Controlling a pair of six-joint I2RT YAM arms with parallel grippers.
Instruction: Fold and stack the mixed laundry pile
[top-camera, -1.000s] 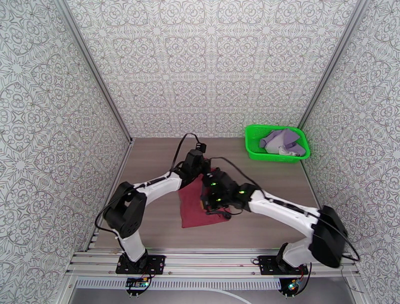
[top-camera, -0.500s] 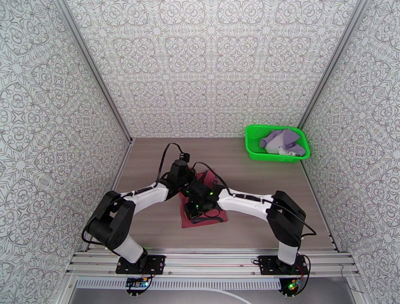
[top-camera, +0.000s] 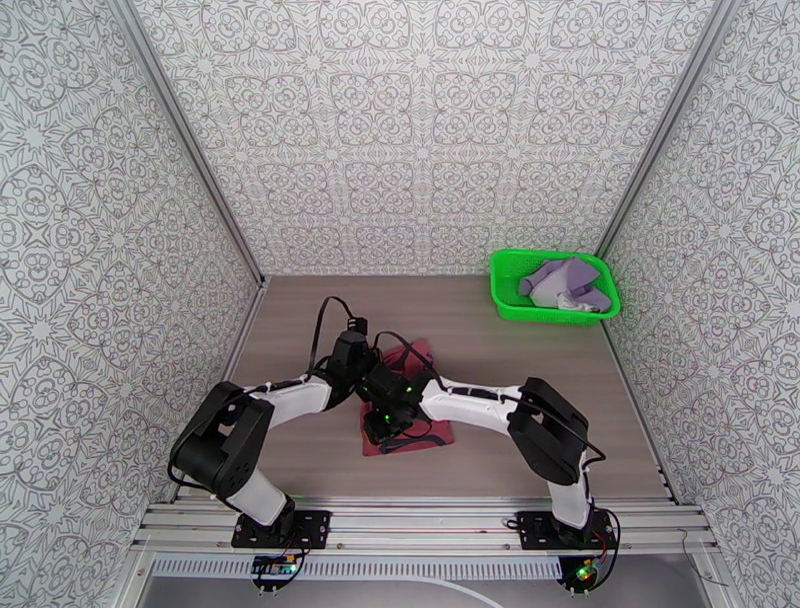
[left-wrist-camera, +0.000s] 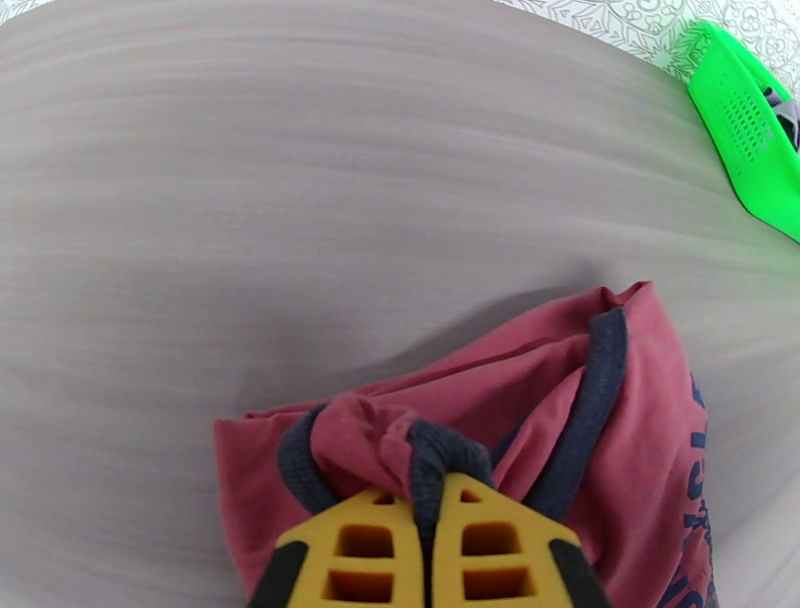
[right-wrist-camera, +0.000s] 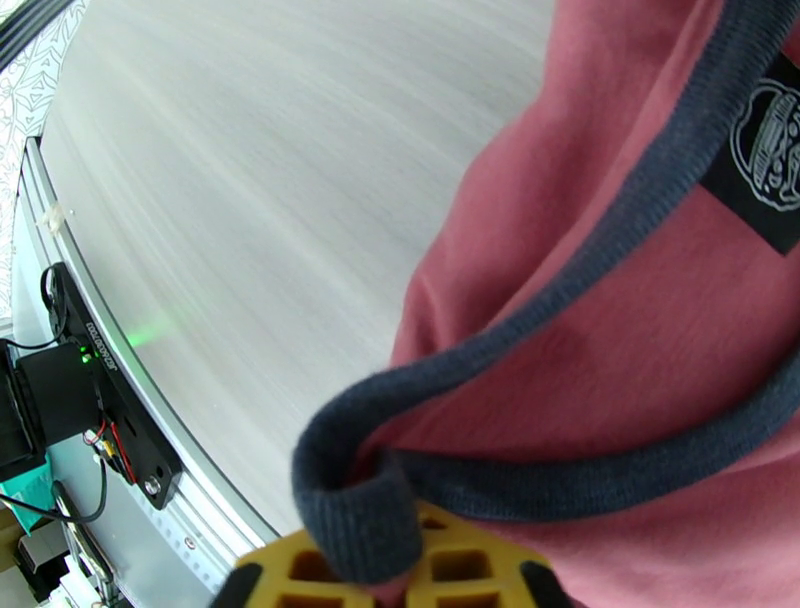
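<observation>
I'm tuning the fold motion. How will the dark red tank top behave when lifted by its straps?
Probably floppy: the dark red sleeveless cloth tank top bunches and creases where the left pincer clamps its strap. Likely light, since a pinch of dark ribbed trim in the right pincer holds it. Pushed, it would likely wrinkle, not slide.
</observation>
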